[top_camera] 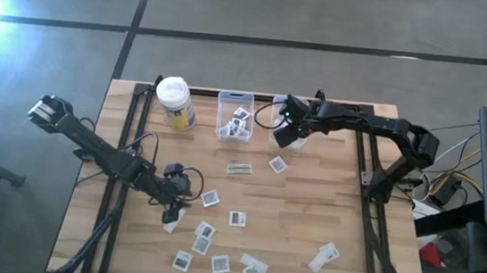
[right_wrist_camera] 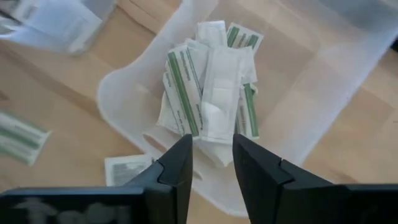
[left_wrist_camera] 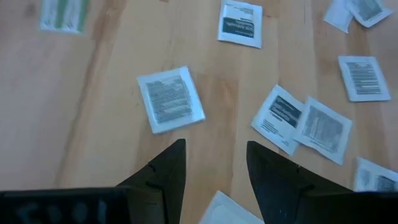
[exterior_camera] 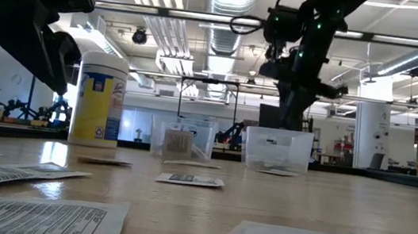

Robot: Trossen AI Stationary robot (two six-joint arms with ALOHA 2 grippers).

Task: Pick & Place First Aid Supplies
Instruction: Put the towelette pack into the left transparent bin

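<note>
Several small white first aid packets (top_camera: 236,218) lie flat on the wooden table, most in its near half. A greenish strip (top_camera: 239,168) lies mid-table. My left gripper (top_camera: 173,212) is low over the near left, open, with a square packet (left_wrist_camera: 170,99) just beyond its fingers. The corner of another packet (left_wrist_camera: 224,210) lies below the gap. My right gripper (right_wrist_camera: 211,140) hangs open above the right clear bin (right_wrist_camera: 311,74) at the far side. In that bin a pile of white and green-striped strips (right_wrist_camera: 211,87) rests on the bottom. Nothing is between its fingers.
The left clear bin (top_camera: 235,116) holds square packets. A yellow container with a white lid (top_camera: 175,103) stands at the far left beside it. A packet (top_camera: 277,164) lies just in front of the right bin. The table's centre shows bare wood.
</note>
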